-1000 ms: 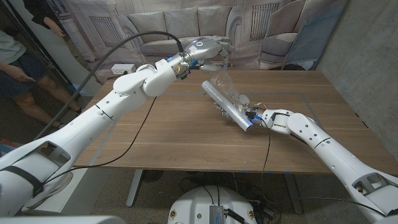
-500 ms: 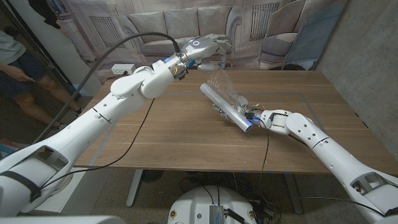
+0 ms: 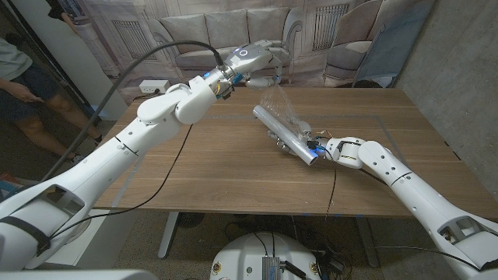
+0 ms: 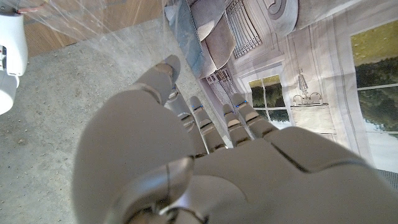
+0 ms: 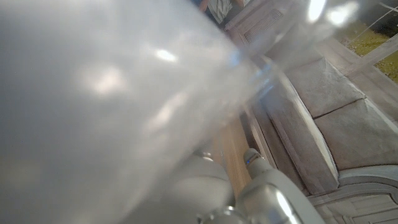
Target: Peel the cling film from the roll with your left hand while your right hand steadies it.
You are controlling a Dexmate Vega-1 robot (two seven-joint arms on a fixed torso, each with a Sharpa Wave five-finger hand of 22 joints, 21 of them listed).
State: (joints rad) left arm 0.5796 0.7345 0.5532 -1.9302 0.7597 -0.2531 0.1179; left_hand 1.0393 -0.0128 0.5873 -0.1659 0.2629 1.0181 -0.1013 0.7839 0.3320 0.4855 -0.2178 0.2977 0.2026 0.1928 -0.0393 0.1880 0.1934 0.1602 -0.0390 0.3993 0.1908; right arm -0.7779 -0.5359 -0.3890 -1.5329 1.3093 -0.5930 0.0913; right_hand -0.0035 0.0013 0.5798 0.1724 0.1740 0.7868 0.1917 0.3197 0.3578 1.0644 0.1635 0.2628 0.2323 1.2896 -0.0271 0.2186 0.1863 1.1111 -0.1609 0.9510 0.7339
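Overhead: left hand [image 3: 261, 61] lifts film [image 3: 274, 99]; roll [image 5: 93, 93] blurs right-wrist.

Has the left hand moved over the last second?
Yes. The left hand, pulling the film, has risen slightly and drifted further from the roll, judged against the printed sofa backdrop behind it.

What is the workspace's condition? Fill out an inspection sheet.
Surface: wooden table, bare grain.
Job's things: cling film roll lies diagonally; a film sheet stretches up from it.
Clutter: white power strip at the far edge.
Hands: left hand raised, pinching the film; right hand holds the roll's near end.
Cables: black cable crosses the table.
Surroundings: printed sofa backdrop; person at left.
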